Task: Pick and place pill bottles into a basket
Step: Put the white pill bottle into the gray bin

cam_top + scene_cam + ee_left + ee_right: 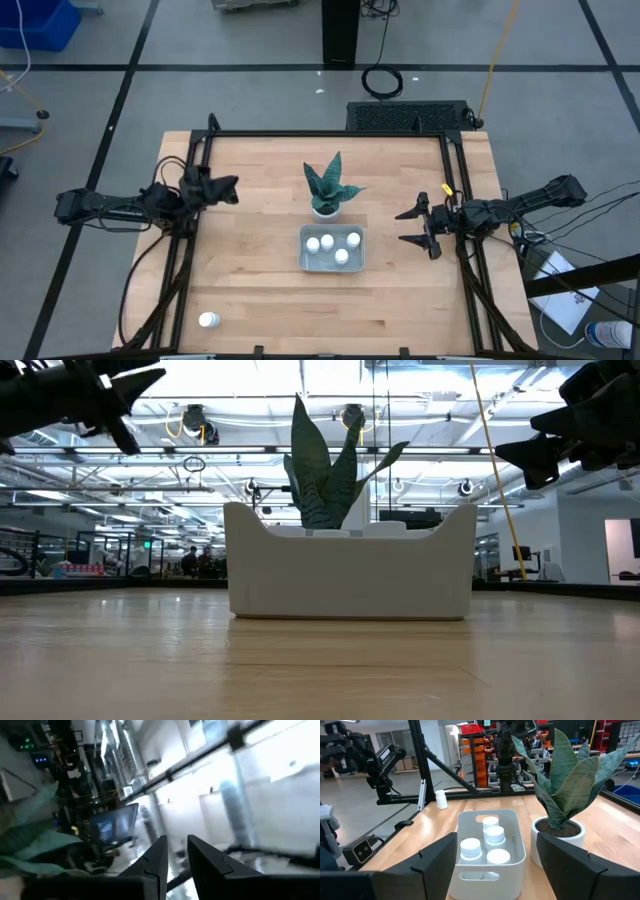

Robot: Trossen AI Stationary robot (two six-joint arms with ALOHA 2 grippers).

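The basket sits mid-table and holds several white pill bottles, all upright on their bases. One more pill bottle stands alone near the table's near left corner. My left gripper hovers high over the left edge, tilted upward. Its fingers are shut to a narrow slit, with nothing between them. My right gripper hovers level at the right edge. It is open, points at the basket and holds nothing.
A white pot with a green spiky plant stands just behind the basket's far side. Black frame rails run along the table's left, right and far edges. Bare wood lies between the basket and the lone bottle.
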